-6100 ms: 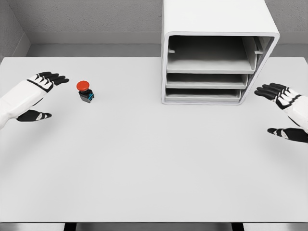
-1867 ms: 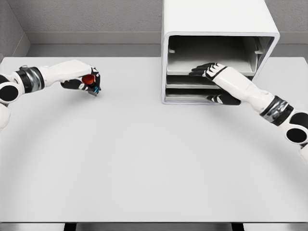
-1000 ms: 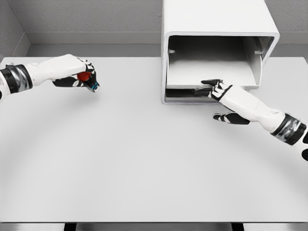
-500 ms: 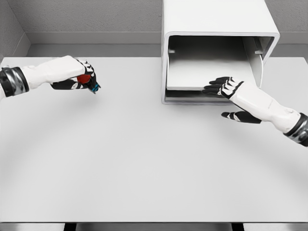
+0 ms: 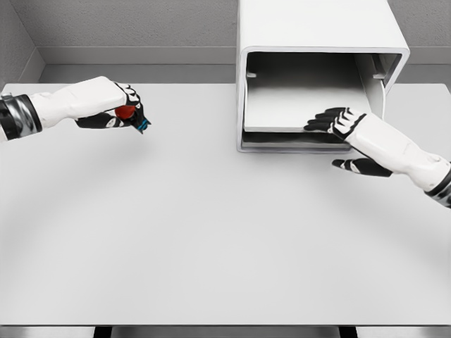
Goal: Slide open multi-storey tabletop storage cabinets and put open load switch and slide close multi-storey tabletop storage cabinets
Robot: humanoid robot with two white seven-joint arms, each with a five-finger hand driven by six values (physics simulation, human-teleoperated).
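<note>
The right hand (image 5: 345, 124) is resting spread fingers on the front edge of a tray (image 5: 303, 105) drawn partway out of the cabinet (image 5: 317, 24). The left hand (image 5: 116, 113) is pinching the red-capped switch (image 5: 129, 113) above the table (image 5: 211, 232). Opening appears nearly done; next, carrying the switch across onto the tray.

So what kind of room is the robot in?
Probably a make-believe test room inside a computer, not a real home. There is only a plain white table, bare grey walls, and one white drawer cabinet. Everything looks too clean and smooth.
</note>
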